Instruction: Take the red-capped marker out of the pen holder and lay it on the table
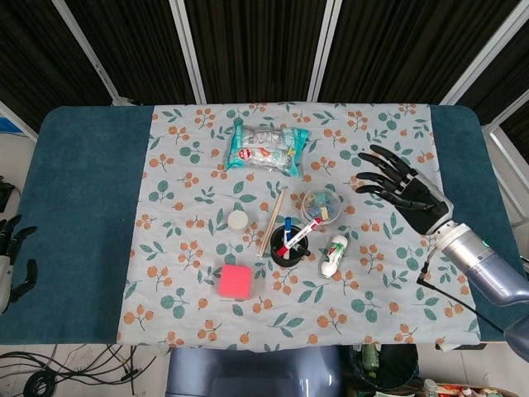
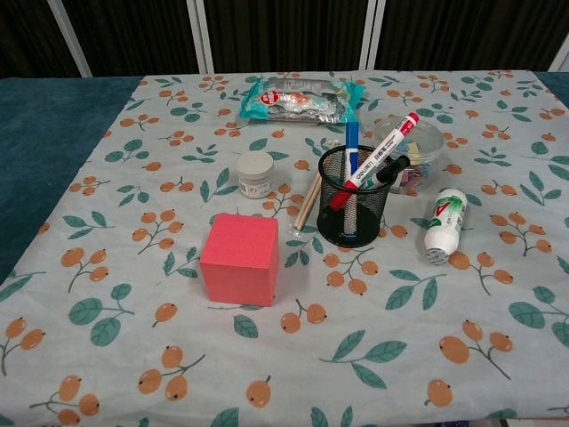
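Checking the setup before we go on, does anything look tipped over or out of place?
Only the white bottle, which lies on its side right of the pen holder. The red-capped marker leans in the holder. Nothing looks spilled.

Blue-topped table (image 1: 83, 190); floral cloth (image 1: 190, 314) over its middle. On cloth: snack bag (image 1: 266, 149) upper centre, mesh pen holder (image 1: 287, 251) centre, pink cube (image 1: 235, 281) lower left of it.

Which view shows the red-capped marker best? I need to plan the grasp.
Chest view: the red-capped marker leans out of the pen holder, cap up, clearly visible. Head view shows it small, from above.
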### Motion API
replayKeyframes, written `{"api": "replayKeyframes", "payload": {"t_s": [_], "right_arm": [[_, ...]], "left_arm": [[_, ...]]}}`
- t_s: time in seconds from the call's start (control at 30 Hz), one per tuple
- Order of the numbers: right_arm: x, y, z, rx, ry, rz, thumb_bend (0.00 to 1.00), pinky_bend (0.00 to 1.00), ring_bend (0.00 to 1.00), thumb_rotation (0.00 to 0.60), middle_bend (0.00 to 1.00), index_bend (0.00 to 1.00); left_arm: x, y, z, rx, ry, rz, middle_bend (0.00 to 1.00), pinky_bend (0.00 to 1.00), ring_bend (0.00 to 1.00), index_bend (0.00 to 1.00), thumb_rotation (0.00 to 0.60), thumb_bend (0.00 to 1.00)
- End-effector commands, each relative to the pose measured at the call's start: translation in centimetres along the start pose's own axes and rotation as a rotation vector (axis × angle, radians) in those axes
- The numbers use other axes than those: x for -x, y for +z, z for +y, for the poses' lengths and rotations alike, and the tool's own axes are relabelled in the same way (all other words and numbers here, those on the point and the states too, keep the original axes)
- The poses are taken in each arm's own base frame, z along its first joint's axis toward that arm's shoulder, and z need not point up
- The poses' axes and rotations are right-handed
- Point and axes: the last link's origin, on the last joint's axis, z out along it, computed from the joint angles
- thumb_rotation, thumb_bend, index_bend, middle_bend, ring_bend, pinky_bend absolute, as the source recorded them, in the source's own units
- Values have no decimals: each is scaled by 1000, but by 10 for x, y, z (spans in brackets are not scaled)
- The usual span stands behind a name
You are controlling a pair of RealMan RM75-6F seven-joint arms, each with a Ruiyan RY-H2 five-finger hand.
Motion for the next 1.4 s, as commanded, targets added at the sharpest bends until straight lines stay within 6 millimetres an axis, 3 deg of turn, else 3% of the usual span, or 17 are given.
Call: {"api": "replayKeyframes", "payload": {"t_s": [0.03,0.23,0.33,0.67,0.9,1.17,1.4], "right_arm": [[1,-3,1,3,-2,-2,0,331,284,600,176,165],[-2,-4,0,12,-11,8,0,331,284,600,183,165],[-6,-5,1,21,-36,13,0,317,292,600,231,165],[-21,3,19,139,-584,24,0,260,275,600,234,190],[-38,11,32,364,-1040,82,0,260,279,600,245,202],[-41,34,53,422,-1198,129,11,260,294,600,314,281],[-31,60,76,427,-1177,154,67,260,294,600,358,328]], "left_arm": [[0,-1,4,9,5,7,39,0,8,191,600,542],[3,-4,7,11,18,-2,39,0,8,190,600,543],[2,-4,6,7,23,6,39,0,8,190,600,543],[-3,-5,2,0,20,26,39,0,8,191,600,542],[-3,-5,0,-6,9,20,39,0,8,191,600,542],[-2,-5,1,-4,3,17,39,0,8,191,600,542],[-1,-4,2,-2,2,10,39,0,8,191,600,543]]}}
